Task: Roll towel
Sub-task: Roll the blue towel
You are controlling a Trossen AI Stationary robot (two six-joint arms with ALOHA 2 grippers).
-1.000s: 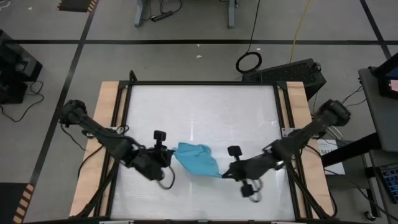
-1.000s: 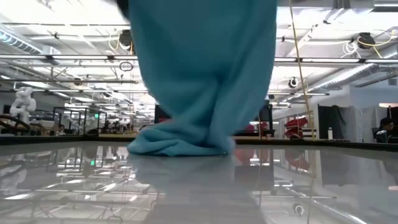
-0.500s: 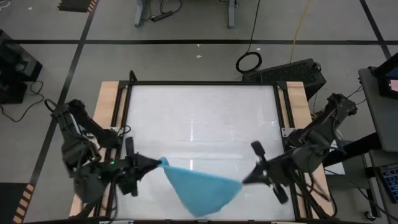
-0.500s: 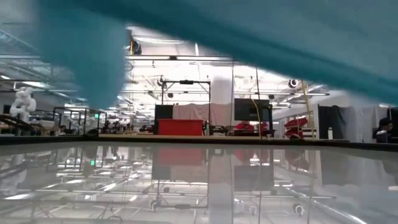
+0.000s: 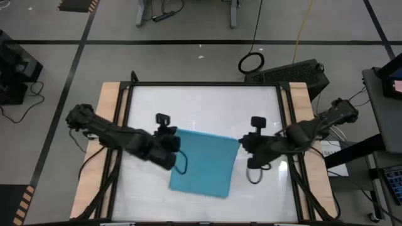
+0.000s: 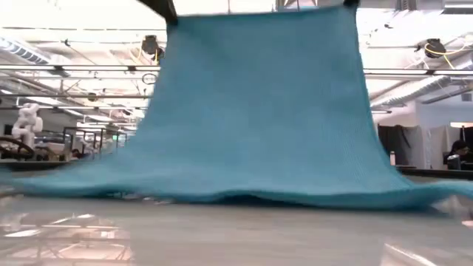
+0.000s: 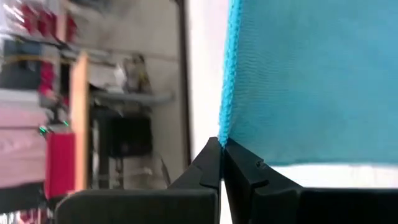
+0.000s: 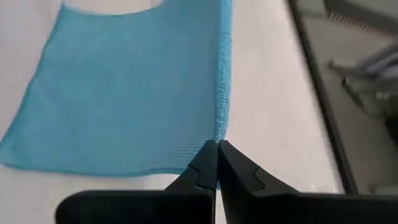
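Over the table's middle, the towel [image 5: 204,162] now hangs spread between both arms, where a second ago it was a bunched heap and half a second ago swung out taut nearer the front edge. Left gripper [image 7: 221,144] and right gripper [image 8: 217,144] each pinch a top corner, fingers closed on cloth. Lower edge drags on the table [image 5: 201,107]. Judgement: unfolding done; lay flat next, then roll.
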